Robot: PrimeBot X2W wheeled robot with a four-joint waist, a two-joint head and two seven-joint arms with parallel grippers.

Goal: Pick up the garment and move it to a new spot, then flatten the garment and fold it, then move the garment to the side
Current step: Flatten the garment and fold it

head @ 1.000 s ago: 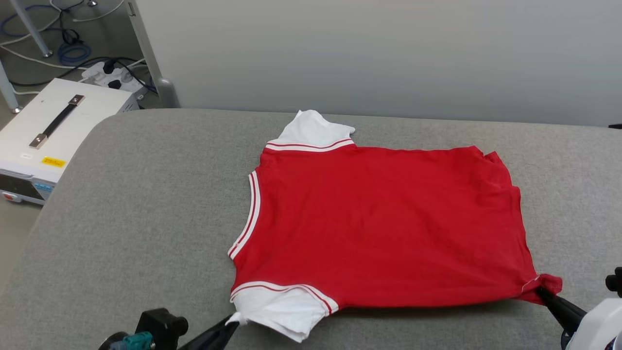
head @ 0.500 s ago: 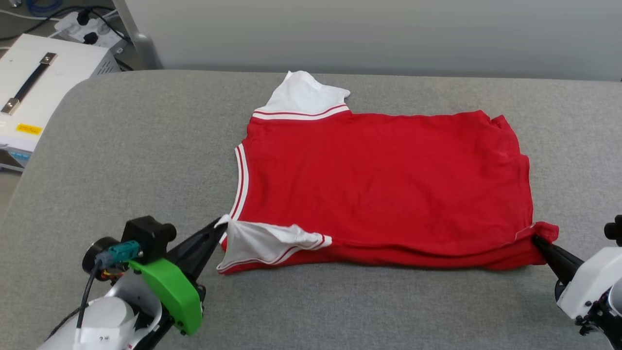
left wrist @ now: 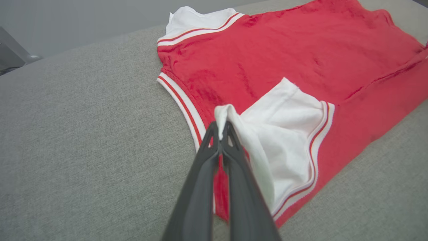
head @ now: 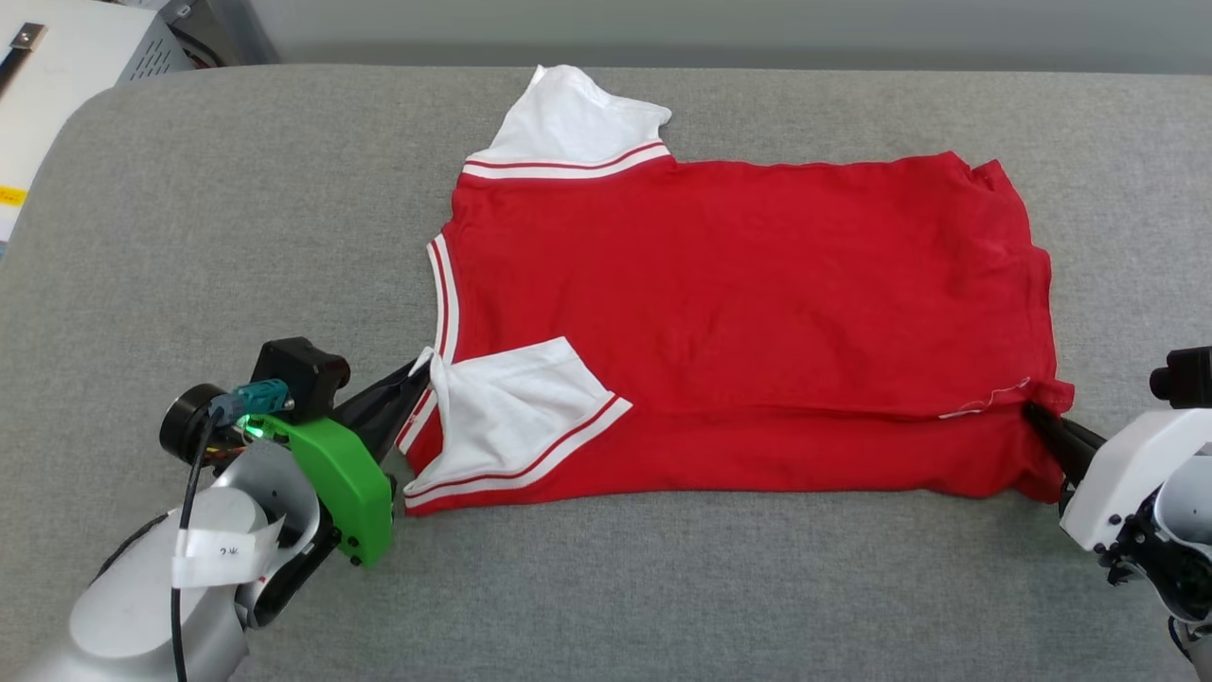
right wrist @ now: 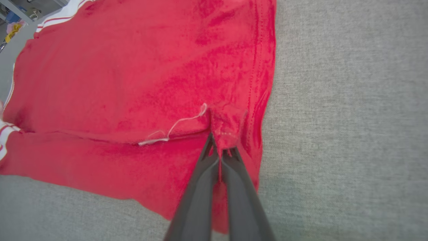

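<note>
1. Head view. I am seeing the garment [head: 739,313] lying on the grey table [head: 237,237], its long axis running left to right and its collar toward my left. I am holding both ends of its near edge: the left gripper [head: 421,374] is clamping the white sleeve [head: 511,398], and the right gripper [head: 1032,414] is clamping the red hem corner [head: 1049,396]. The near strip is lying doubled over the body.
2. Left wrist view. The fingers are pinching shut on a bunch of sleeve cloth. The body is lying ahead and to the right of the tips.
3. Right wrist view. The fingers are pinching shut on the hem corner, with a loose thread [right wrist: 174,130] beside it. The body is lying ahead and to the left.
4. Judgement. I am reading this as the folding step. The far edge is lying straight ahead of both grippers, across the short axis, with neither arm nearer, and the strip is already laid over, so they probably need to open and let go next.
</note>
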